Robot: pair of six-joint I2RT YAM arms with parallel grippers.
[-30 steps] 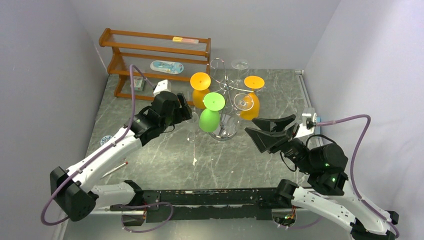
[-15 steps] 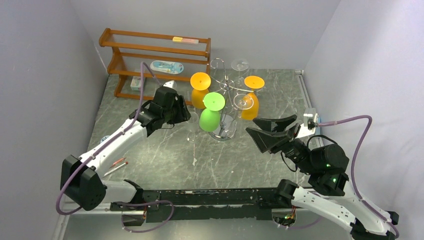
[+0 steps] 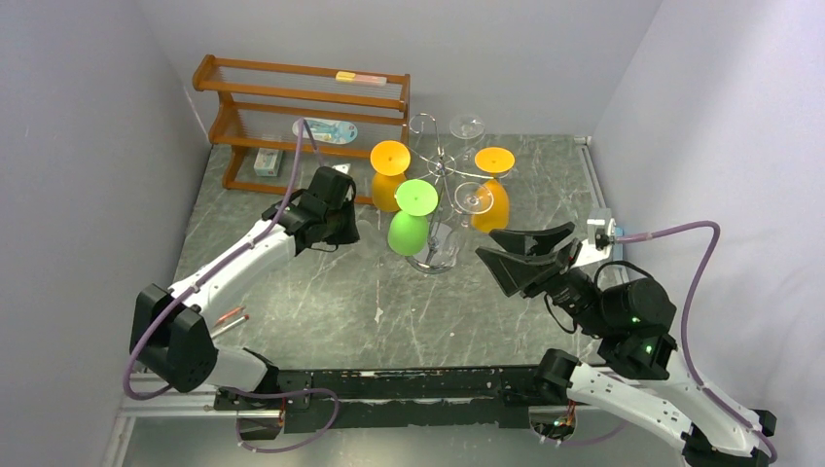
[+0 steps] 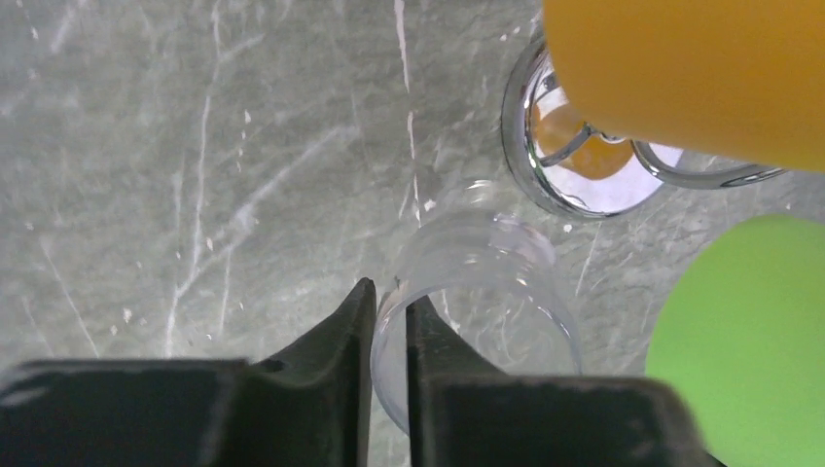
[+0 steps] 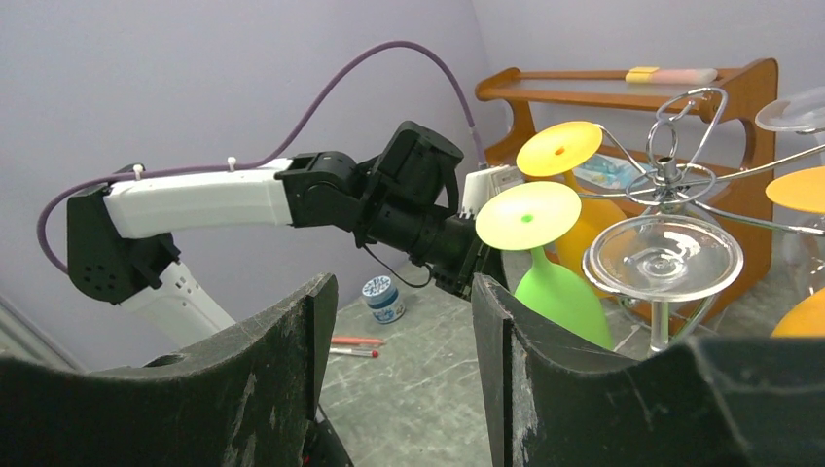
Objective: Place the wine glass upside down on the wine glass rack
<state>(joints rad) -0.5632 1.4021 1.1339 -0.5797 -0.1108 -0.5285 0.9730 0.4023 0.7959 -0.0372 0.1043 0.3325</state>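
The right gripper [image 3: 525,255] hangs nearest the arm bases, jaws wide apart and holding nothing, pointed toward the rack [image 3: 435,167]. Further in, the left gripper [image 4: 389,336] has its jaws nearly together, clamped on the rim wall of the clear wine glass [image 4: 486,292], one finger inside the bowl and one outside. The glass is low down by the table [image 4: 195,175], just beside the rack's mirror base [image 4: 593,190]. Whether it touches the table cannot be told. Its stem and foot cannot be made out, and the fingers cut off the near rim. In the top view the glass is nearly invisible off the left gripper's tip. The rack carries two orange glasses [image 3: 389,180], a green glass [image 3: 409,232] and clear ones, feet up. The green glass hides part of the post. A wooden shelf [image 3: 302,102] stands behind.
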